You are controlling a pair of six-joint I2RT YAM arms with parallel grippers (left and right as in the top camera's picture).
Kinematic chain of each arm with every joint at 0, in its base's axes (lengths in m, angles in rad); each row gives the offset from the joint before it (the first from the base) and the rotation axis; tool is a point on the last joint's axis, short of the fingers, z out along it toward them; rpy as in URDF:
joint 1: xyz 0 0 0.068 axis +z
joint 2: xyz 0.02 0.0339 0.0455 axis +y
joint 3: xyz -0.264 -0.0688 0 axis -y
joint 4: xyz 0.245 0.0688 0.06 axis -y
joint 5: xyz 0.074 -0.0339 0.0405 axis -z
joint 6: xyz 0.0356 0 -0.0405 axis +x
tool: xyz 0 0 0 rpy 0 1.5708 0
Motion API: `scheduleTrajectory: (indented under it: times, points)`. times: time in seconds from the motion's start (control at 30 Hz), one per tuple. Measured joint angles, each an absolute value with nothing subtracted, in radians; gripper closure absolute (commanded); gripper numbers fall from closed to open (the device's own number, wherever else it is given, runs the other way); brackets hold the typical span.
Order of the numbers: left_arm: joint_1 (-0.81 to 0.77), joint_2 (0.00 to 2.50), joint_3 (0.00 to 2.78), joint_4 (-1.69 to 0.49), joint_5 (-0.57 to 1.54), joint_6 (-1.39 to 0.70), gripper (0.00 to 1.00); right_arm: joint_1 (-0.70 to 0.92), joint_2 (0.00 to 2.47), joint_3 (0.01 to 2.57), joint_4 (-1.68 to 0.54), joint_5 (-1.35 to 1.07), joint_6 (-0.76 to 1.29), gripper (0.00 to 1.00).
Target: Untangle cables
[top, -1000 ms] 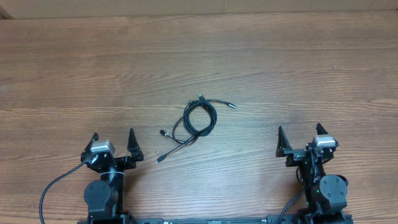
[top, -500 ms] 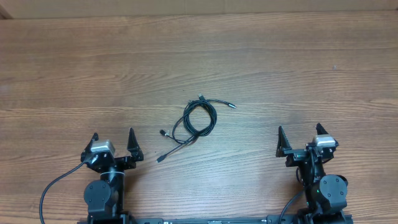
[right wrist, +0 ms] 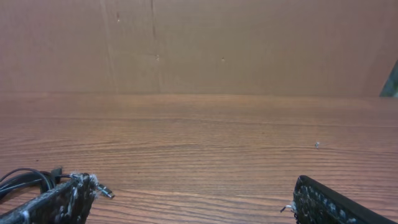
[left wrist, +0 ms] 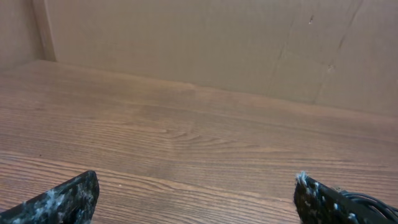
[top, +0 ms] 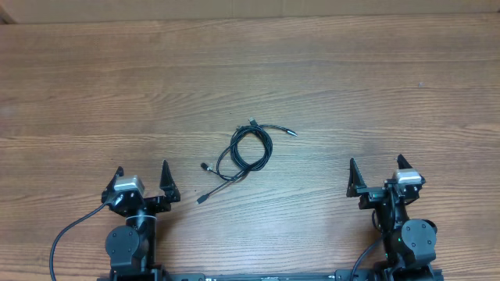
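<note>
Overhead: nothing moved in the last second. cables (top: 248, 152) sit coiled mid-worktop (top: 351, 78). left fingers (top: 166, 186) at their 9 o'clock, right fingers (top: 353, 181) at 3, both spread, empty.
Left wrist: wood, cables at lower right.
Right wrist: cables (right wrist: 28, 179) at 8 o'clock.
Untangling not started.

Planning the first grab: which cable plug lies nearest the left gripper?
The plug ending the strand that trails down-left from the coiled cables; the other three plugs lie farther from the left gripper.
</note>
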State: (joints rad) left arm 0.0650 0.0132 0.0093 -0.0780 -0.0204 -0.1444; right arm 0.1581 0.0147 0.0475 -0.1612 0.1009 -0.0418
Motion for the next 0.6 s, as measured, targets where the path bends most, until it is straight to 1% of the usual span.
scheduleTrajectory:
  times: [0.53, 0.6]
  points:
    - [0.065, 0.013, 0.009, -0.078, -0.020, -0.145, 0.00, 0.158, 0.015, 0.047, -0.161, 0.084, -0.038, 0.00]
    - [0.065, 0.013, 0.009, -0.075, -0.020, -0.145, 0.01, 0.158, 0.015, 0.047, -0.162, 0.062, -0.004, 0.00]
